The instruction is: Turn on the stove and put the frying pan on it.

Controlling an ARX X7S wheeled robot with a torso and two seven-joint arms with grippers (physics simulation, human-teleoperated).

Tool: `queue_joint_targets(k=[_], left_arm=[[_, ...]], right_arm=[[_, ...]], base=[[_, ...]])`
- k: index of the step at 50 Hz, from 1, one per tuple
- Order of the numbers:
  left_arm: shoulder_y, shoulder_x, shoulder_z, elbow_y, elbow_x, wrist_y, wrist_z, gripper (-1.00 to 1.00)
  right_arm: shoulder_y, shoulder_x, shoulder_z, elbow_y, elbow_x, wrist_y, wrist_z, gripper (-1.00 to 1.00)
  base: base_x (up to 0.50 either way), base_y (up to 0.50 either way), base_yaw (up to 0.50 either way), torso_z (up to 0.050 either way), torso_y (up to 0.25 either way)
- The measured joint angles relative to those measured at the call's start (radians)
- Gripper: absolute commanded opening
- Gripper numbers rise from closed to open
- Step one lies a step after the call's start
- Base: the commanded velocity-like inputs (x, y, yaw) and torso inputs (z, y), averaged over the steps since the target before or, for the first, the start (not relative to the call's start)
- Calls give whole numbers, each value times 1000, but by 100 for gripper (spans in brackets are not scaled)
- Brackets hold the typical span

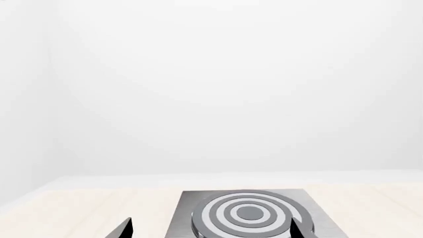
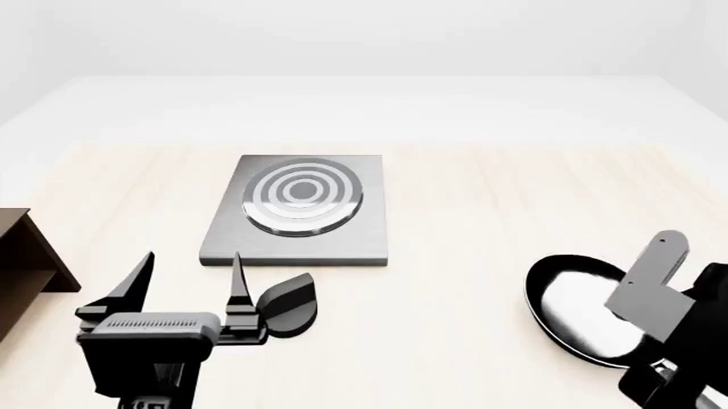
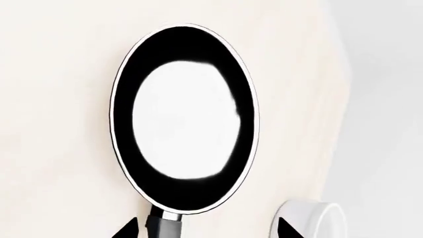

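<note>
The stove (image 2: 341,239) is a flat grey plate with a ringed burner (image 2: 303,198) on the light wooden table. Its black knob (image 2: 286,303) lies on the table just in front of the plate. My left gripper (image 2: 187,285) is open and empty, with one finger close beside the knob. In the left wrist view it (image 1: 211,230) faces the burner (image 1: 248,213); the knob is hidden there. The frying pan (image 2: 574,311) sits at the right, partly under my right arm (image 2: 650,279). In the right wrist view the right gripper (image 3: 206,230) is open, its jaws either side of the pan's handle (image 3: 165,228); the pan (image 3: 185,119) is glossy inside.
A brown wooden shelf (image 2: 26,256) stands at the left edge of the table. A white bowl (image 3: 310,220) sits beside the pan's handle, close to one right finger. The table's edge runs just beyond the bowl and pan.
</note>
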Motion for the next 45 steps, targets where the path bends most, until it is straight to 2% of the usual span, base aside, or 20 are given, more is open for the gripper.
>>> queue_joint_targets(k=[21, 45], left_arm=[[-2, -7, 8, -4, 0, 3, -8, 100], [-6, -13, 18, -10, 1, 4, -19, 100]], right_arm=[[-104, 25, 1, 66, 25, -36, 44, 100], [-361, 40, 141, 175, 97, -172, 183, 100]], base=[[0, 0, 0, 0, 0], [0, 0, 0, 0, 0]])
